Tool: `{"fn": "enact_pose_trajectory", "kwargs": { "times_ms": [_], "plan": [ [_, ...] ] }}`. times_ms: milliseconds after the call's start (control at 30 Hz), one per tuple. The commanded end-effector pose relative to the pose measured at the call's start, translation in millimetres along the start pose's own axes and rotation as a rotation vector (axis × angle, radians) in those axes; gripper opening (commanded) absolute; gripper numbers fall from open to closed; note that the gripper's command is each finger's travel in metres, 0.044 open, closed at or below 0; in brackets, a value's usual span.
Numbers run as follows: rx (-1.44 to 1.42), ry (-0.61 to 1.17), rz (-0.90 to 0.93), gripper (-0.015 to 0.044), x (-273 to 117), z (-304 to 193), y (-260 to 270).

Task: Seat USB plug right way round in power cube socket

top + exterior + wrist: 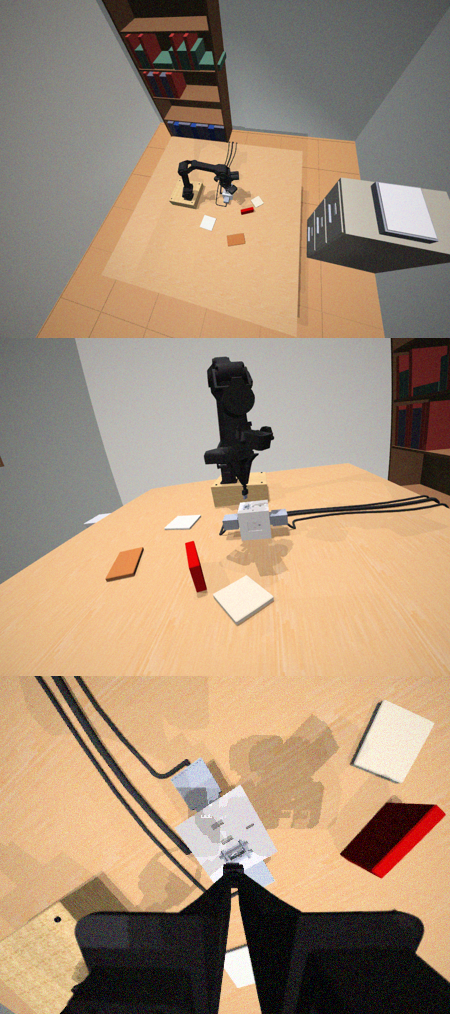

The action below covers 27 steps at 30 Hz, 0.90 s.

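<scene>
The white power cube (228, 196) (255, 527) (235, 807) stands on the table, with the metal-rimmed USB socket (247, 506) (236, 851) in its top. My gripper (244, 486) (234, 879) is shut on the small black USB plug (245, 492), which hangs upright with its metal end down. In the exterior view a gap shows between the plug's end and the cube top, so the plug is out of the socket. In the wrist view the cube lies turned at an angle to my fingers. The plug's metal end is hidden there, and which way round it faces cannot be told.
Pale blue plugs (230, 522) (279, 517) sit on two cube sides, with black cables (345, 507) (115, 783) running off. A red block (195, 567) (392, 838), a cream tile (243, 599), a white tile (183, 522) and an orange tile (125, 563) lie around.
</scene>
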State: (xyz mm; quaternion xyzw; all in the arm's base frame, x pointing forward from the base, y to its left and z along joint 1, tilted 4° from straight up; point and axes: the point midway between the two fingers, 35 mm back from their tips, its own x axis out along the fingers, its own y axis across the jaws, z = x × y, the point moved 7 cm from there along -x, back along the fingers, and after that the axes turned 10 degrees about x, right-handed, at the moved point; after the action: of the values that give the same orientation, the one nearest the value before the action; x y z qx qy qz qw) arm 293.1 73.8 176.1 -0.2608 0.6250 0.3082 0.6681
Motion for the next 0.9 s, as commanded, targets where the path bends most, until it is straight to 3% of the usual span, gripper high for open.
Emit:
{"fn": "enact_pose_trajectory", "kwargs": {
  "times_ms": [0, 867],
  "plan": [
    [0.111, -0.001, -0.001, 0.0, 0.2, 0.2, -0.1],
    [0.791, -0.001, 0.0, 0.0, 0.2, 0.2, -0.1]
  ]
}}
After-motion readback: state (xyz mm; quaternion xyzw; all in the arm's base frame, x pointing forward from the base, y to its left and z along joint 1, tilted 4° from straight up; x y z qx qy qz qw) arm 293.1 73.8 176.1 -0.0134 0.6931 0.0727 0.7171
